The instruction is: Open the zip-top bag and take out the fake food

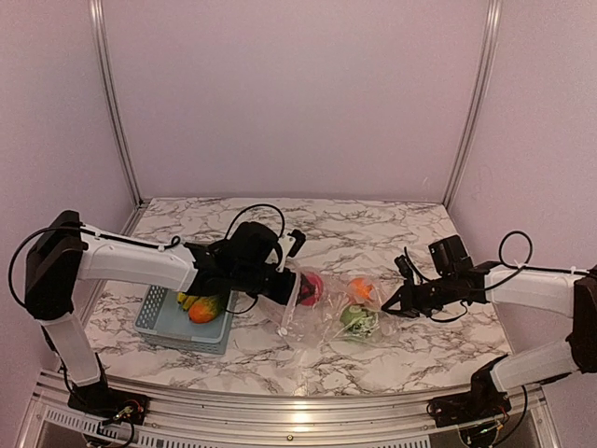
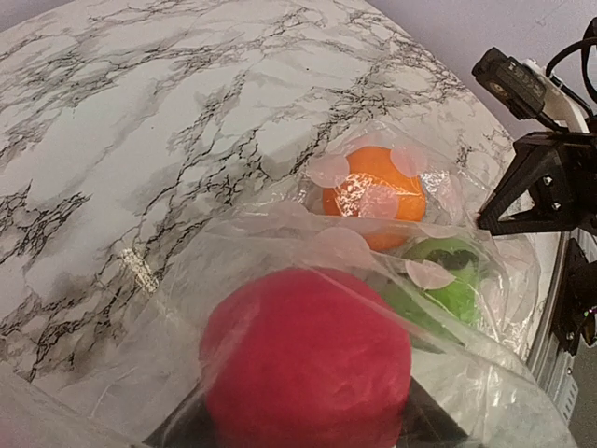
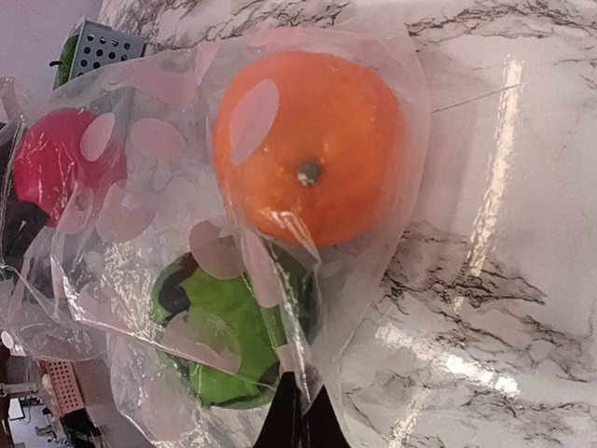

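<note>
Three fake food pieces (image 3: 308, 149) are lying in the zip-top bag (image 3: 159, 187), stretching lengthwise between right jaws, pinching its plastic, and left jaws, grip unclear.

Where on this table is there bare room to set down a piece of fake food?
Bare marble runs along the back wall, beyond the zip-top bag, and in the near strip right of the basket. Crowded: the middle, where the left pincer and right pincer flank the bag.
</note>
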`<state>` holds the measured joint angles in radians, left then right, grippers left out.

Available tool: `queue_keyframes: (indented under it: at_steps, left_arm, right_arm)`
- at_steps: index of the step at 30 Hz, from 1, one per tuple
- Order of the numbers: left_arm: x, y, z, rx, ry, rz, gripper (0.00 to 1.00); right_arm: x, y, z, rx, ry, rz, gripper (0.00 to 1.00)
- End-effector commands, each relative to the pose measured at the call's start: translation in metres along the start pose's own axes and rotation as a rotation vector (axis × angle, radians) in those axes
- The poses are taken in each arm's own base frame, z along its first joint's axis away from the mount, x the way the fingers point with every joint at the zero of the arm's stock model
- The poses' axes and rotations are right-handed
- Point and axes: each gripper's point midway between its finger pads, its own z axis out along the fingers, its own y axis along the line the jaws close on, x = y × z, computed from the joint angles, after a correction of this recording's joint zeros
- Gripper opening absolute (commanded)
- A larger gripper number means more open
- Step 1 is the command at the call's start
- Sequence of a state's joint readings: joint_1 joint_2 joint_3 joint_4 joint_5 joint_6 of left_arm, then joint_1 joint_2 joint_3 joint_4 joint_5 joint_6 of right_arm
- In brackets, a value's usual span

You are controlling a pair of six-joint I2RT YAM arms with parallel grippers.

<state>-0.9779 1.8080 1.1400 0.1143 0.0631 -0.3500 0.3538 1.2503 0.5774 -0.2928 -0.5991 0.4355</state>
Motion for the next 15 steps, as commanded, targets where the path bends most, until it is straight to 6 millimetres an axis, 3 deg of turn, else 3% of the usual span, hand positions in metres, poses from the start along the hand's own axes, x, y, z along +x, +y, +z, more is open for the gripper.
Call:
queue_keyframes:
  at_steps: [1,5,12,15]
  left_arm:
    - [0.021,0.009,-0.034,-0.006,0.073,-0.045,0.47]
    - [0.020,0.020,-0.066,-0.009,0.030,-0.101,0.46]
    - [0.006,0.009,-0.103,0.152,-0.075,-0.203,0.47]
    - [0.005,0.033,-0.121,0.077,-0.108,-0.287,0.47]
  right_arm:
    - [-0.010,-0.005,-0.006,0.038,-0.059,0.009,0.00]
    - [-0.011,-0.009,-0.006,0.056,-0.067,0.012,0.00]
    - [-0.016,-0.008,-0.004,0.058,-0.074,0.011,0.00]
    - [-0.023,-0.007,-0.007,0.068,-0.089,0.002,0.00]
